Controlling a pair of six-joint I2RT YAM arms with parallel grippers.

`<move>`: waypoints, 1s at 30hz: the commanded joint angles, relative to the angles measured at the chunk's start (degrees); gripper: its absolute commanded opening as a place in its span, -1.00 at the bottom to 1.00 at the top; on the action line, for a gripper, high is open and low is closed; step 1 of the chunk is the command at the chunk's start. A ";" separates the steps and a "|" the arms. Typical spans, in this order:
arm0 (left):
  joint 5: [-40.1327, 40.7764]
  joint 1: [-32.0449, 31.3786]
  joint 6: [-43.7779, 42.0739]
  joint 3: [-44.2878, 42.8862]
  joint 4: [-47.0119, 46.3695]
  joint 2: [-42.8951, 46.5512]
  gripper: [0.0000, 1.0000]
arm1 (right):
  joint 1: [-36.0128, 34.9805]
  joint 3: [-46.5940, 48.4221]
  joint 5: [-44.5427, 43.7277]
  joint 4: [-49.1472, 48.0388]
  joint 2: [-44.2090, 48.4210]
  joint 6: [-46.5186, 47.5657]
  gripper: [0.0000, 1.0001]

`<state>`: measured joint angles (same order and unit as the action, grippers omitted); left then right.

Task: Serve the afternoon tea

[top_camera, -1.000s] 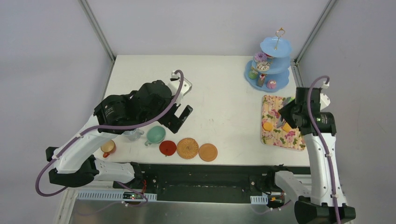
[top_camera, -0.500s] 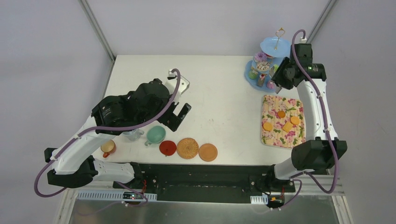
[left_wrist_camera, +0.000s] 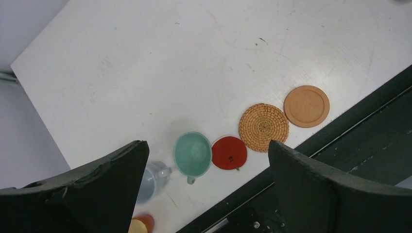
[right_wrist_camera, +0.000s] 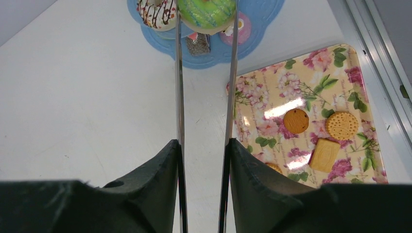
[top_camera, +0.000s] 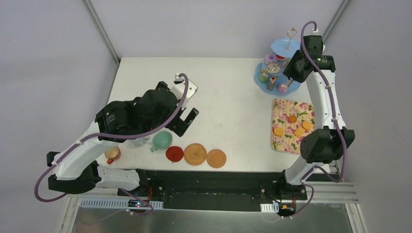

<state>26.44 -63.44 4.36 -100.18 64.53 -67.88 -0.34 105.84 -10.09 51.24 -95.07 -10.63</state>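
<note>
Your right pincer [right_wrist_camera: 204,145] grips the tongs [right_wrist_camera: 179,97], tips pinching the green donut [right_wrist_camera: 206,12] over the three-tier stand [right_wrist_camera: 252,29]. Left pincer [left_wrist_camera: 206,145] wide open above the mint cup [left_wrist_camera: 192,154]. Risk: slim blades may let the donut slip, or clip the stand.

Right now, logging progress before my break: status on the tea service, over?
Left fingers open, over mint cup. Right fingers shut on tongs; tongs pinching green donut at blue stand. No obstruction seen.

Bare table [top_camera: 228,87] lies open midway; coasters [top_camera: 195,154] crowd the near edge, the stand [top_camera: 281,48] the far right corner
</note>
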 commanded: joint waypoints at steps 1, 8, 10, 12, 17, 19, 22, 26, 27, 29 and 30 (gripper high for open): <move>7.18 -5.78 -0.51 -2.91 2.36 -0.87 0.99 | 1.54 4.52 -1.41 -1.76 -1.73 0.58 -0.39; 10.72 -9.07 0.93 -3.20 3.24 -0.91 0.99 | 2.50 5.82 -0.95 -2.32 -3.86 0.31 -0.39; 10.13 -9.02 1.39 -2.55 2.54 -0.55 0.99 | 2.93 6.32 -0.40 -2.77 -4.87 0.39 -0.39; 9.74 -8.99 1.53 -2.52 2.50 -0.73 0.99 | 3.13 7.03 0.09 -3.26 -6.26 0.55 -0.39; 9.77 -8.98 1.17 -2.89 2.57 -1.14 0.99 | 3.49 7.47 -0.12 -4.65 -8.48 1.06 -0.37; 10.14 -8.99 1.05 -3.23 2.75 -1.25 0.99 | 3.72 7.71 0.27 -4.72 -9.32 0.96 -0.35; 10.88 -9.01 0.92 -3.30 3.11 -1.30 0.99 | 3.77 7.59 1.47 -4.84 -10.12 0.14 -0.32; 11.27 -9.03 0.76 -3.27 3.12 -1.47 0.99 | 3.77 6.87 1.64 -5.01 -10.39 -0.44 -0.11; 11.35 -9.00 0.67 -3.27 3.14 -1.56 0.99 | 3.77 6.82 1.76 -5.01 -10.44 -0.44 -0.05; 11.54 -8.98 0.30 -3.26 3.31 -1.71 0.99 | 3.77 6.97 1.61 -4.83 -10.36 -0.31 0.03; 11.68 -8.98 0.12 -3.34 3.32 -1.77 0.99 | 3.77 7.19 1.52 -4.51 -10.25 -0.25 0.11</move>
<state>35.68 -72.05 5.13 -101.97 66.76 -69.32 3.16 110.59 -8.71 48.27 -106.02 -10.85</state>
